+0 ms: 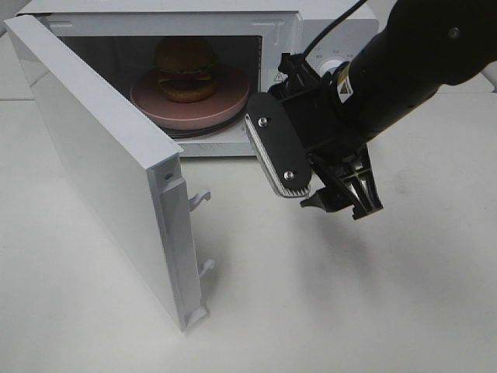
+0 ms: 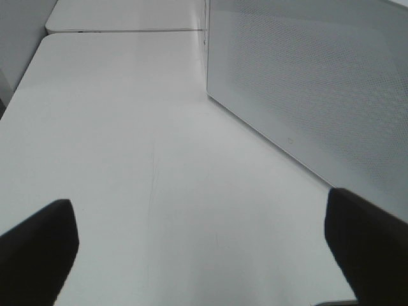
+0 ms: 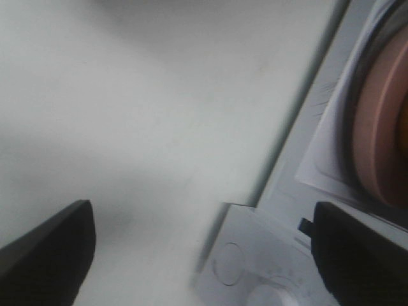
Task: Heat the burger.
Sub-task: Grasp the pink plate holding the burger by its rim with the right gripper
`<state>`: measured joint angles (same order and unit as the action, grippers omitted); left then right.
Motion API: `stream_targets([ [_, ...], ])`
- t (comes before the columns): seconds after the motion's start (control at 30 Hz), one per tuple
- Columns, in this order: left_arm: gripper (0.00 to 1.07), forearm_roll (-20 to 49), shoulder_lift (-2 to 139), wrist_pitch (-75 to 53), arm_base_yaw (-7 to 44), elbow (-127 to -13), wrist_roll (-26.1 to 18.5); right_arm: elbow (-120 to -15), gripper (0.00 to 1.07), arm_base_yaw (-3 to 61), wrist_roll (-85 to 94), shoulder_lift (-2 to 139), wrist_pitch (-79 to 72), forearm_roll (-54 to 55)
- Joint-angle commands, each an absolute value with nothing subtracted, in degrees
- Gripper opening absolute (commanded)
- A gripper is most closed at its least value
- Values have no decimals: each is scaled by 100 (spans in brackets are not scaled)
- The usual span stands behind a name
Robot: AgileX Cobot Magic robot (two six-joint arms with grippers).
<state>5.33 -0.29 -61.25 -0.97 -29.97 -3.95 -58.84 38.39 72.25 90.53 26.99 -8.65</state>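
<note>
The burger (image 1: 185, 70), with its brown domed bun and dark patty, sits on a pink round plate (image 1: 194, 105) inside the open microwave (image 1: 155, 15). Just outside the oven's opening, at its right front, my right gripper (image 1: 326, 198) hangs above the table, open and holding nothing. The right wrist view shows its two dark fingers wide apart (image 3: 204, 255), with the plate's rim (image 3: 379, 127) beside them. My left gripper (image 2: 204, 248) is open and empty over bare table, facing the outer face of the microwave door (image 2: 306, 83). It does not show in the exterior high view.
The white microwave door (image 1: 101, 155) stands swung wide open toward the front left, its latch hooks (image 1: 202, 198) pointing right. The microwave's control panel (image 1: 326, 58) is partly hidden behind the right arm. White table (image 1: 349, 311) surrounds everything.
</note>
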Motion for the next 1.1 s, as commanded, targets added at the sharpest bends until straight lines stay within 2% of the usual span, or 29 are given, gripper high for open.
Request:
stream_targets([
  [0.03,99,521,-52,-6142,-115,-2991,-378,-6056,89,3845,7179,9093,2590,-1037],
  [1.1,99,521,-52,-6142,-115,-2991,-378,-8560,82,3655,6692,11700,1896,-1049],
])
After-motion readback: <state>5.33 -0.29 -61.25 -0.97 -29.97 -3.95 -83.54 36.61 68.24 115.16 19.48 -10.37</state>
